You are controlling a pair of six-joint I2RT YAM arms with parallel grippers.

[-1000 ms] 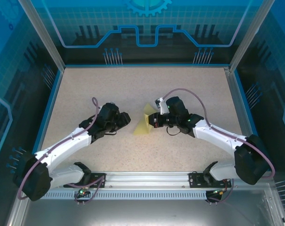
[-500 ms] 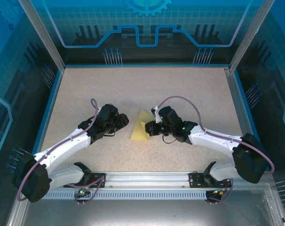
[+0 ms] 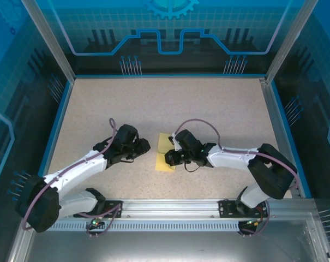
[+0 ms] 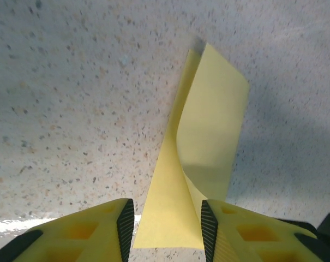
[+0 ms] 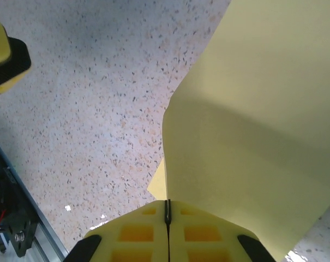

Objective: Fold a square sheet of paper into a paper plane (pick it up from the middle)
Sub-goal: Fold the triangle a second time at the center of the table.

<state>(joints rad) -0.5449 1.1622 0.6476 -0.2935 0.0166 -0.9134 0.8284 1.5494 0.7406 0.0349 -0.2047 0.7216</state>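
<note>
So the square sheet of paper [image 3: 163, 153] sits about mid-bench, a bit toward the near side, bent over on itself with one flap curling up. The right hand [image 3: 170, 157] comes in from the right and is clenched on it, and its wrist view shows the sheet coming straight out of the closed seam. The left hand [image 3: 145, 146] is just left of the paper, released, with nothing between its yellow fingers [image 4: 124, 224]. The bench [image 3: 154, 103] is speckled beige, with a metal rail [image 3: 170, 206] along the near edge and blue see-through walls [image 3: 23, 109] around it
</note>
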